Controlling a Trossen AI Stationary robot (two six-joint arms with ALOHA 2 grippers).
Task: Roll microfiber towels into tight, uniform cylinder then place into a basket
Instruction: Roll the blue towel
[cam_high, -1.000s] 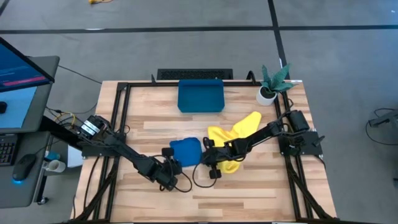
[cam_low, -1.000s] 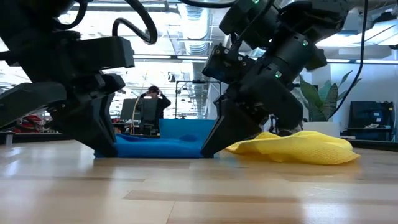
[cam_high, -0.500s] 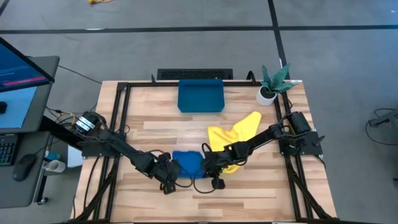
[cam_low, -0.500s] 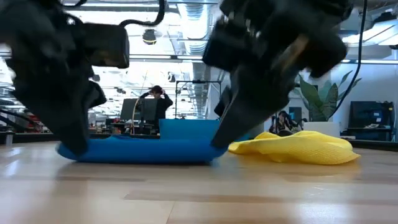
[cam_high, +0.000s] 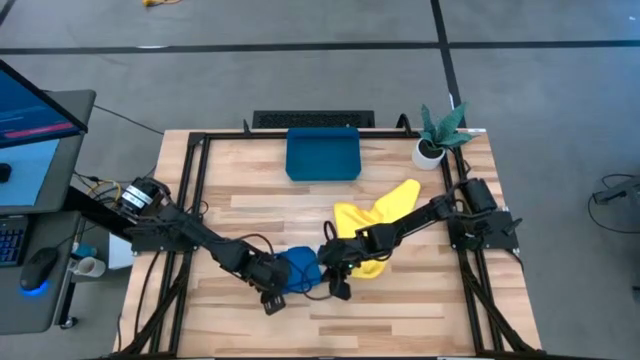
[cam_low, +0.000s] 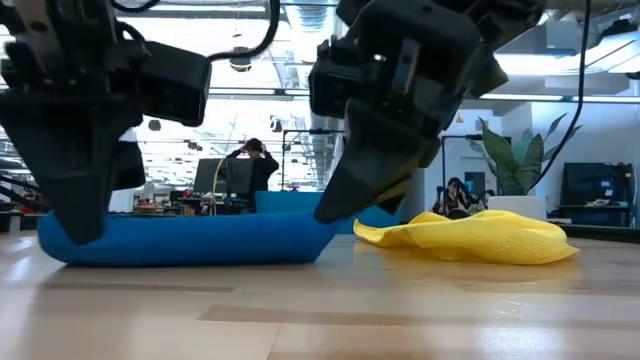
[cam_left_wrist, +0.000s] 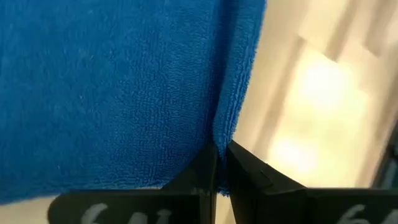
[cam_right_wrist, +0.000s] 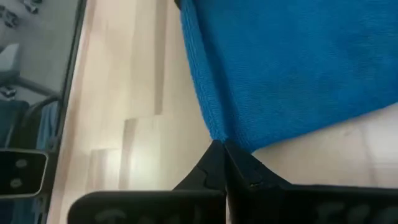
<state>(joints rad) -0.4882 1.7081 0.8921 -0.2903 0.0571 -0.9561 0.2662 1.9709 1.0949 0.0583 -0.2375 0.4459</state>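
Note:
The blue towel (cam_high: 298, 270) lies bunched on the table's near middle and shows as a long low band in the low view (cam_low: 200, 240). My left gripper (cam_high: 270, 296) is shut on its left near end and my right gripper (cam_high: 336, 286) on its right near end. The yellow towel (cam_high: 375, 215) lies crumpled on the table right of the blue one, partly under my right arm. The dark-blue basket (cam_high: 322, 153) stands at the far edge. My left gripper pinches the blue towel's edge (cam_left_wrist: 225, 127) between its two fingertips at the towel's left near end, slanting down onto it. The towel rests on the table (cam_low: 60, 245). One layer or several, I cannot tell. My right gripper pinches the blue towel's corner (cam_right_wrist: 214, 132) between its two fingertips at the towel's right near end, slanting down from the right. The corner is raised a little (cam_low: 335, 222); the rest of the towel lies on the table.
A small white pot with a green plant (cam_high: 435, 135) stands at the far right corner. Black frame rails (cam_high: 190, 190) run along the table's left, right and far sides. Bare wood (cam_high: 330, 325) lies between the grippers and the near edge.
Both grippers have gone toward the table's near edge, shut on the blue towel's two near ends. The towel has slid along the table with them toward the near edge and away from the yellow towel, which has stayed where it was.

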